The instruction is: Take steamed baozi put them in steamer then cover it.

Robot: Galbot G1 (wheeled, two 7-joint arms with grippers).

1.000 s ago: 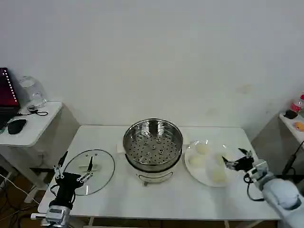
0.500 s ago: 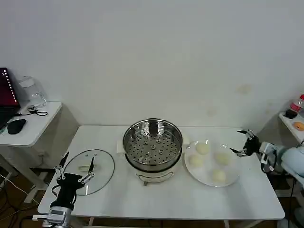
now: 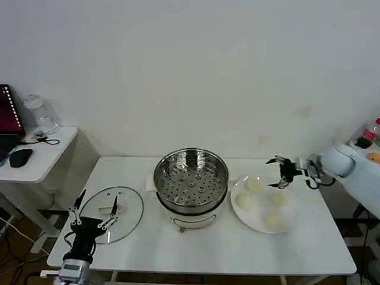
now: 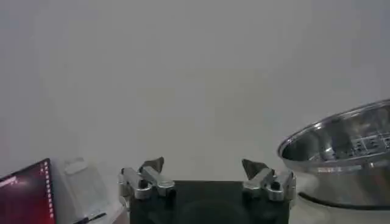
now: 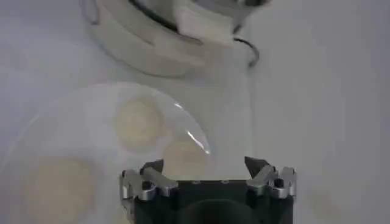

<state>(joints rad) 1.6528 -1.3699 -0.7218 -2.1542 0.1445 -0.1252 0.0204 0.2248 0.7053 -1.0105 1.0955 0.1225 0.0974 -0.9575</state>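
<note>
The steamer [image 3: 191,181] stands open at the table's middle, its perforated tray bare; its shiny wall [image 4: 347,146] also shows in the left wrist view. Several cream-white baozi lie on a white plate [image 3: 238,216] to its right, among them one at the back [image 3: 253,185] and one at the front [image 3: 273,221]. My right gripper [image 3: 275,173] hovers open above the plate's far side; beneath it [image 5: 204,163] lie baozi [image 5: 138,122] on the plate [image 5: 73,115]. The cover [image 3: 127,222] lies flat at the left. My left gripper [image 3: 93,212] stands open at its front edge [image 4: 203,164], holding nothing.
A side table [image 3: 44,160] at the left holds a mouse [image 3: 21,157], a jar [image 3: 41,116] and a laptop [image 3: 9,116]. A shelf with a bottle [image 3: 371,130] stands at the right. Bare tabletop lies in front of the steamer.
My right gripper has swung from the plate's front right, back and to the left, and now hovers over the plate's far side. The left arm, cover and baozi have not moved.
</note>
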